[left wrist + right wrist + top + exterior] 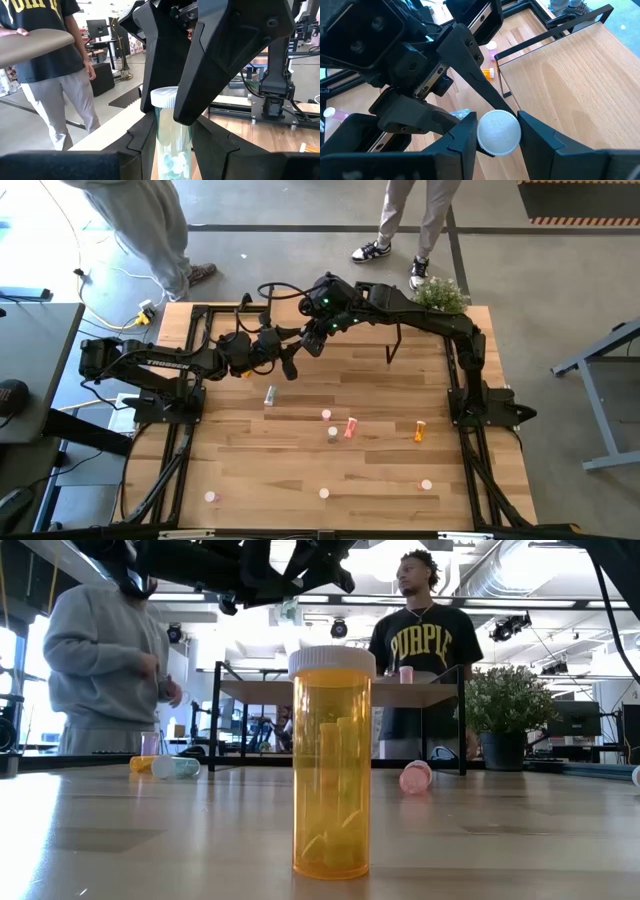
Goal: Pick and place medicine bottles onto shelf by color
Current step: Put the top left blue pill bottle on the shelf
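A pale green bottle [172,145] with a white cap stands upright in the air between my two grippers, over the table's far middle. My left gripper [173,122] reaches in level from the left and is shut on the bottle. From above, my right gripper [498,131] slants down, its fingers shut on the cap. In the high view the two grippers [288,362] [312,340] meet nose to nose. Beside them is the shelf [570,75], a light-wood board on black legs, with one pink bottle [405,673] standing on it. My left gripper pinches the bottle's clear body [172,160] below the cap between its two fingers, coming level from the table's left. The bottle stands upright, lifted clear of the table. My right gripper pinches the white cap [499,131] by its round rim, one finger [462,142] on each side. It comes slanting down from the far right.
Several bottles are scattered over the tabletop: a pale one lying [269,394], a red-pink one [350,427], an orange one [419,430], and an upright orange one [332,765] close to the low camera. A plant [440,295] stands at the far right corner. Two people stand beyond the far edge.
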`<state>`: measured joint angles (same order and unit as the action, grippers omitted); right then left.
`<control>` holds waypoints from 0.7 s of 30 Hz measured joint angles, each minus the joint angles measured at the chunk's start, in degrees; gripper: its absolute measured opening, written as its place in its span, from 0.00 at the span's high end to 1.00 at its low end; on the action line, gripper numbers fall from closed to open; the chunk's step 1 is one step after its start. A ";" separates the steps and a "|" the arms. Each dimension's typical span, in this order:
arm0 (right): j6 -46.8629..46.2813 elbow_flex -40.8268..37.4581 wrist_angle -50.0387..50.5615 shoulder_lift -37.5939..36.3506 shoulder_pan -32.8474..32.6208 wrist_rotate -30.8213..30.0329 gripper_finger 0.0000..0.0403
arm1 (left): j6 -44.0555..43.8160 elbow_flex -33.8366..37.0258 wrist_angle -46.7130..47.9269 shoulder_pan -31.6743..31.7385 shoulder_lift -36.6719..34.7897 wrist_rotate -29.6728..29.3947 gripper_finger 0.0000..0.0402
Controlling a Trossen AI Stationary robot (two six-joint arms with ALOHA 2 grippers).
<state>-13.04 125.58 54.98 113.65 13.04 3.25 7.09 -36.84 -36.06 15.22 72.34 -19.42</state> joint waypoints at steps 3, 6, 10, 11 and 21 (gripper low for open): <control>-0.02 0.00 0.02 0.04 0.00 -0.02 0.71 | 0.00 0.00 0.25 0.02 0.00 0.00 0.74; 0.00 0.00 -0.09 0.07 0.00 -0.02 0.71 | -0.52 0.00 0.25 0.00 0.00 -1.34 0.74; -0.04 0.00 -0.07 0.13 -0.01 -0.05 0.71 | -1.73 0.00 0.65 -0.02 0.00 -1.97 0.74; -0.04 0.00 -0.07 0.15 0.00 -0.04 0.71 | -1.55 0.00 0.67 -0.01 0.00 -1.86 0.74; -1.53 0.00 0.13 0.15 0.07 -0.02 0.71 | -1.30 -0.04 1.52 0.00 0.00 -0.68 0.67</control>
<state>-14.57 125.58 55.11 113.80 13.10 3.22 5.79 -36.88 -34.54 15.22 72.34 -20.10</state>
